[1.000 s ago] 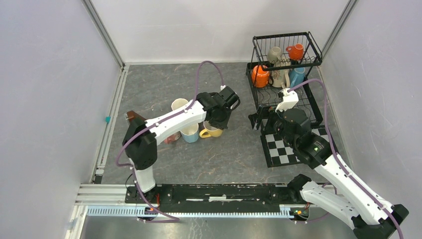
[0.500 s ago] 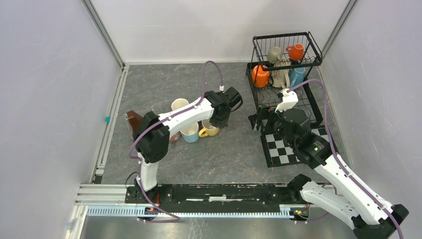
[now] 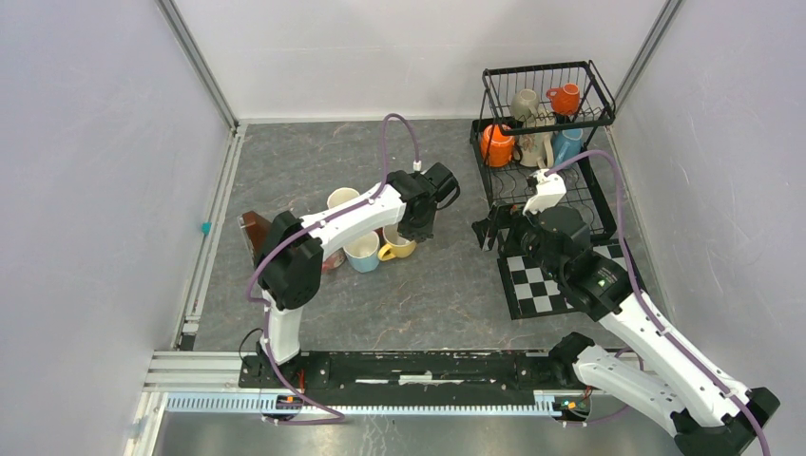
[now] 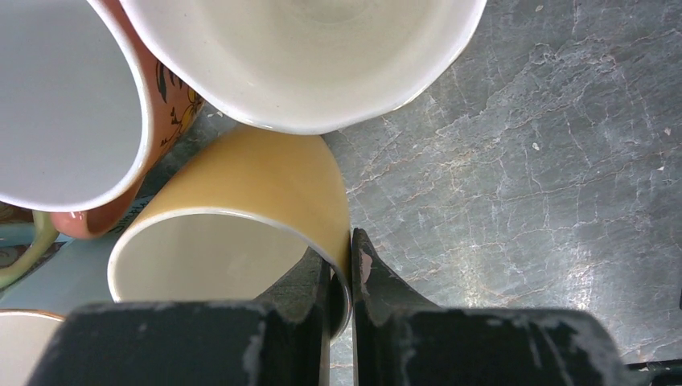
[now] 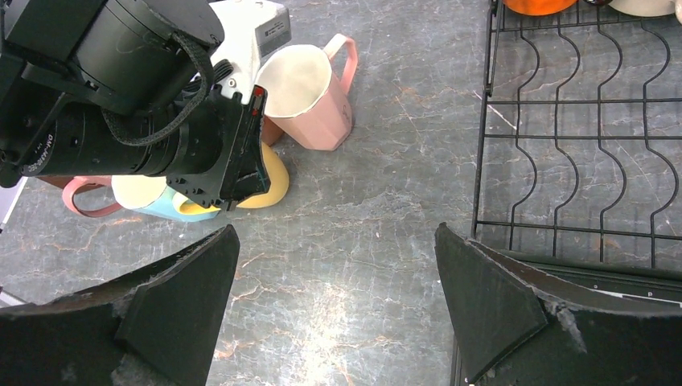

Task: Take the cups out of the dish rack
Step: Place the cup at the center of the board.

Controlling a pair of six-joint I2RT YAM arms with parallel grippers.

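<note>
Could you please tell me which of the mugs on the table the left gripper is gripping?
The yellow mug: the left gripper pinches its wall at the rim, one finger inside and one outside. The pink mug and light blue mug beside it are not gripped.

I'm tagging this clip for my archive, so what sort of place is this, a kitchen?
Probably a robot test cell, not a kitchen: plain white panel walls on aluminium framing enclose a grey stone-patterned tabletop, and two robot arms are bolted to a rail.

Grey marbled table (image 3: pixel 447 285). Mid-frame, clustered cups (image 3: pixel 361 255); left of them, brown wedge (image 3: pixel 255 228). Upper right, rack (image 3: pixel 537 81); below it, checkered mat (image 3: pixel 542 290).
</note>
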